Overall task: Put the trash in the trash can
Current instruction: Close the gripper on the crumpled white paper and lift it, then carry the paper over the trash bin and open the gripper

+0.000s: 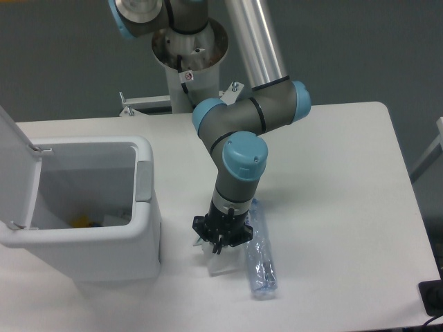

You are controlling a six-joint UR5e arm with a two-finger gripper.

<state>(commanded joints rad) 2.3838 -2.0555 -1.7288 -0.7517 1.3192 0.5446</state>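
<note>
Camera: the hand (221,240) pinches the plastic bag (220,261) directly beneath it, bottle (259,256) just beside.

My one fixed camera sits high at the table's (332,173) front, looking down and toward the arm's base. The gripper (221,235) is mid-frame, the trash can (90,228) left of its jaws.

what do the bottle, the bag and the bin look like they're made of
Bottle: clear thin plastic, glossy; the table shows through it.
Bag: looks like whitish translucent plastic film, crumpled; mostly hidden under the gripper, so less sure.
Bin: smooth white moulded plastic with rounded rim and grey side panel.
</note>
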